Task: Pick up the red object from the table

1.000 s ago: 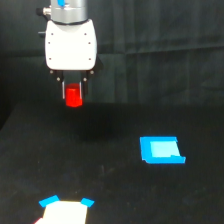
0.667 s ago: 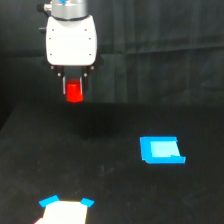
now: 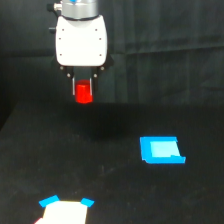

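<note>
The red object (image 3: 83,92), a small bright red block, hangs in the air at the upper left of the exterior view, well above the black table (image 3: 110,185). My gripper (image 3: 83,89) is shut on it, its dark fingers (image 3: 74,86) flanking the block's upper part under the white arm housing. The block's lower half shows below the fingers. A faint shadow lies on the table beneath it.
A flat blue rectangle (image 3: 161,150) lies on the table at the exterior view's right. A white piece with blue corners (image 3: 64,210) sits at the bottom edge, left of centre. A dark curtain closes off the back.
The arm has risen a little with the red block held in the gripper, and it has shifted slightly to the exterior view's right. The blue and white pieces have not moved.
</note>
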Tool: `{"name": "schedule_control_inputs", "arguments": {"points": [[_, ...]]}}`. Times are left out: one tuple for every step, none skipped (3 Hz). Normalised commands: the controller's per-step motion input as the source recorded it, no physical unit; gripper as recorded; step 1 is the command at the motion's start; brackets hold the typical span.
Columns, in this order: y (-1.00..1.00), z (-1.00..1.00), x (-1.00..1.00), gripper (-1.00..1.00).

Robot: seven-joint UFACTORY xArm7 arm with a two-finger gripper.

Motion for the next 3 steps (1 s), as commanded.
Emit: {"name": "schedule_control_inputs", "arguments": {"points": [[-0.21, 0.06, 0.45, -1.00], [0.59, 0.20, 0.05, -0.56], [0.17, -0.37, 0.06, -0.86]]}}
